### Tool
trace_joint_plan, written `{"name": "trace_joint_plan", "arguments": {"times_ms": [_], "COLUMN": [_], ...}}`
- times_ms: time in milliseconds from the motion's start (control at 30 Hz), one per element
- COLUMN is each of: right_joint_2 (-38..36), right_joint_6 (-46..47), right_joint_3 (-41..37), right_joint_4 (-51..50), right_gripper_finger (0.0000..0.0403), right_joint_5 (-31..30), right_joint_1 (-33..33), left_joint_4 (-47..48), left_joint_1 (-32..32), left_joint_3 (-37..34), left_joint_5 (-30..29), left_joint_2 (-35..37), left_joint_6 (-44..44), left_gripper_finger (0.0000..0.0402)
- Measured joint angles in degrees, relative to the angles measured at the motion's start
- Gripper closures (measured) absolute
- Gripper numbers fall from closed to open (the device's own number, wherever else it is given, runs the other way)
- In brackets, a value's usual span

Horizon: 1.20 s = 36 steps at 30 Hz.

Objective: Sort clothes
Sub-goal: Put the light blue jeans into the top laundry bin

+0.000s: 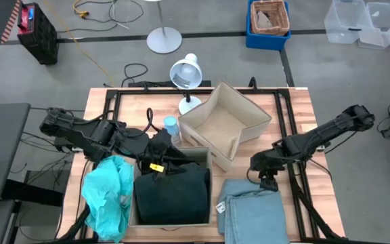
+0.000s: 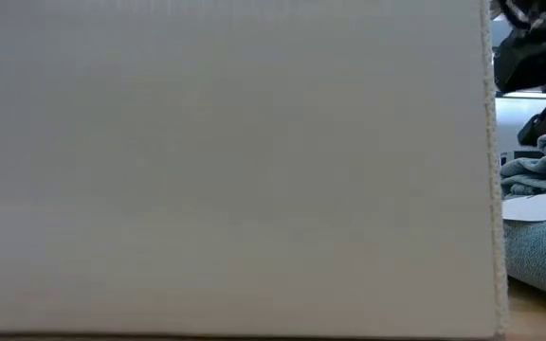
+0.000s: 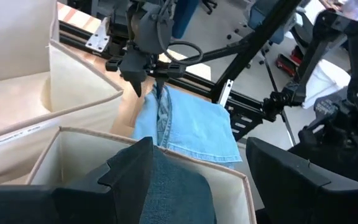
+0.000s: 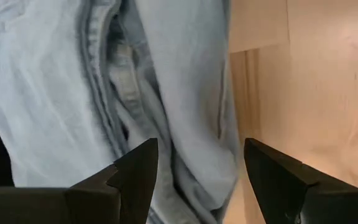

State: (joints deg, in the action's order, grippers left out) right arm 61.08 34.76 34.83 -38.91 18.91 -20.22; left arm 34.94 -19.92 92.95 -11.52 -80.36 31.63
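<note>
A dark green garment (image 1: 171, 193) lies in the near beige box (image 1: 207, 161); it also shows in the left wrist view (image 3: 173, 193). A turquoise garment (image 1: 110, 196) lies on the table to the box's left. A pale blue denim garment (image 1: 252, 210) lies folded on the table to the box's right. My left gripper (image 3: 197, 180) is open above the box's far end, over the dark green garment. My right gripper (image 4: 201, 168) is open and points down over the denim's far edge (image 3: 160, 99). I cannot make out a black garment.
A second beige box (image 1: 222, 122) stands open behind the near one. A small bottle (image 1: 171, 127) and a desk lamp (image 1: 186, 73) stand at the far side. In the low view a box wall (image 2: 226, 170) fills most of the picture.
</note>
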Motion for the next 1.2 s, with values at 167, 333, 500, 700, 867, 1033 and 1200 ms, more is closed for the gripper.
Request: {"name": "trace_joint_plan", "arguments": {"times_ms": [167,333,500,700,867,1033,1200], "right_joint_2": [0.09,0.54,3.89,6.8,5.23,3.36,1.76], "right_joint_6": [-2.23,-1.98,-1.42,2.01,2.84,4.4,5.65], "right_joint_3": [-2.12,-4.2,-4.26,-4.12,-2.83,-1.13,-0.34], "right_joint_4": [4.79,8.94,11.76,16.54,16.93,17.14,17.32], "right_gripper_finger": [0.0147,0.0147,0.0147,0.0147,0.0147,0.0147,0.0147], "right_joint_5": [5.79,6.93,7.83,9.37,11.05,13.69,14.67], "right_joint_1": [3.0,2.7,0.93,-2.57,-3.08,-2.9,-2.53], "left_joint_4": [0.0,0.0,0.0,0.07,0.13,0.17,0.31], "left_joint_1": [0.02,0.02,0.02,0.02,0.03,0.17,0.17], "left_joint_3": [0.0,0.0,0.0,0.0,0.0,0.0,0.0], "left_joint_5": [-1.72,-1.95,-2.0,-2.0,-2.02,-2.01,-2.0], "left_joint_2": [0.0,0.0,0.0,0.0,0.0,0.0,0.0], "left_joint_6": [0.79,1.63,1.78,1.69,0.48,0.09,0.07], "left_gripper_finger": [0.015,0.015,0.015,0.015,0.015,0.015,0.015]}}
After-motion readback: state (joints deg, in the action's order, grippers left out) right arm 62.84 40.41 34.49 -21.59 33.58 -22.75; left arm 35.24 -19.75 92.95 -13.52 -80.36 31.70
